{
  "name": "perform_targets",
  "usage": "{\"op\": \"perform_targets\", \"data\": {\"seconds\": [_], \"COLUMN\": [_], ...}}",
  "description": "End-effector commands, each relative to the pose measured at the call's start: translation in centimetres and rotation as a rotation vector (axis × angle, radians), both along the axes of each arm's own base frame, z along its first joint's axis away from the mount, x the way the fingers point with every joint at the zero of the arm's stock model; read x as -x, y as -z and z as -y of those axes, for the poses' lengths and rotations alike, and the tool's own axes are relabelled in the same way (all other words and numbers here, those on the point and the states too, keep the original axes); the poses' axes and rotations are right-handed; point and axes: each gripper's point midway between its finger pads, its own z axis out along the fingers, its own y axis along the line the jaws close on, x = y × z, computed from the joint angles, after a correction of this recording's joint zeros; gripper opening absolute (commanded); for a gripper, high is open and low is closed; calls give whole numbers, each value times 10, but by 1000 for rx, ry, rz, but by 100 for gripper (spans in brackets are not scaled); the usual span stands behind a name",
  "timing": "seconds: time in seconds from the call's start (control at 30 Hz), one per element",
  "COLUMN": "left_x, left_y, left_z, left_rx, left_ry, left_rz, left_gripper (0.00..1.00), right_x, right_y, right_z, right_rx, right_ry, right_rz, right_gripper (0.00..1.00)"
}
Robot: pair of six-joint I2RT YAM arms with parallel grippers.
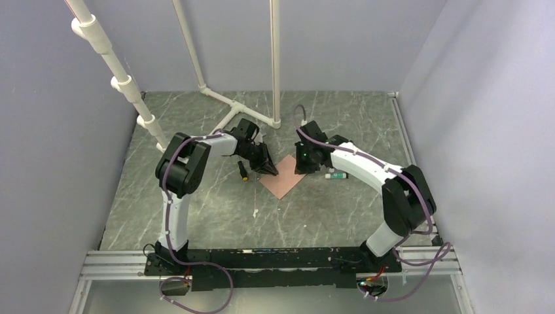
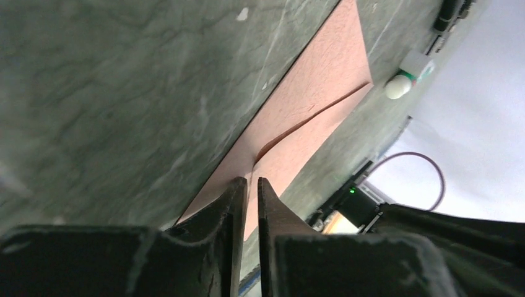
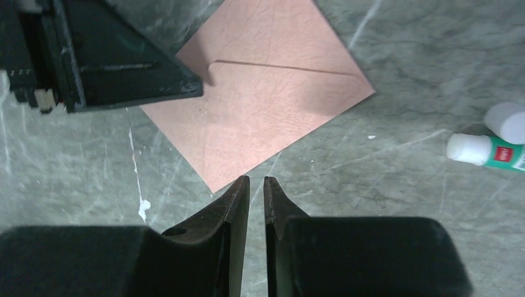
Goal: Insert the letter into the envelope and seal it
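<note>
Grey marbled tabletop [image 3: 402, 204] carries the envelope [image 3: 260, 105] flat at centre frame, flap folded down. No separate letter shows, so it is probably inside. Left pincer [image 2: 247, 184], slightly open, tips on the flap; right pincer [image 3: 255, 181], likewise slightly open and empty, hangs beside. Final sealing looks unfinished.

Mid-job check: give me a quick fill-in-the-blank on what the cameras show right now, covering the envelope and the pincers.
1. The envelope lies flat on the table with its pointed flap folded ____.
2. The tip of the ____ pincer is at the point of the envelope's flap.
3. The green-labelled glue stick lies beside the ____ arm.
Missing words: shut; left; right.
</note>
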Motion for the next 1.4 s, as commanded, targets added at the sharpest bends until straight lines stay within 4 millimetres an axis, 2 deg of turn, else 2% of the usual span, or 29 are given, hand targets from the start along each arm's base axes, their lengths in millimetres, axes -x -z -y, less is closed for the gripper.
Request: {"op": "perform_targets", "data": {"seconds": [0.0,0.07,0.17,0.23,0.4,0.57,0.77,0.97,1.1,1.23,1.37], "left_x": [-4,-2,5,11,25,35,30,38,43,44,44], "left_y": [-11,-23,-36,-39,-28,-17,-3,16,23,26,25], "left_z": [-27,-30,-34,-34,-36,-32,-39,-48,-52,-52,-50], "left_rx": [-142,-142,-131,-105,-86,-59,-133,-188,-215,-217,-207], "left_ry": [5,10,5,5,34,51,65,65,69,72,74], "left_rz": [98,131,170,175,154,149,174,116,80,71,61], "left_gripper": [21,21,5,3,2,3,3,3,3,3,3], "right_x": [-18,-26,-40,-47,-63,-62,-67,-71,-65,-58,-45], "right_y": [-16,-17,-11,-6,5,10,27,44,52,66,78], "right_z": [13,15,15,9,-12,-36,-50,-63,-59,-47,-45], "right_rx": [-56,-69,-56,-62,-89,-142,-174,-166,-110,14,108], "right_ry": [166,215,250,241,152,43,35,26,55,74,42], "right_rz": [53,67,80,80,87,61,35,5,-29,-45,-37], "right_gripper": [19,19,14,11,9,9,9,9,9,8,8]}}
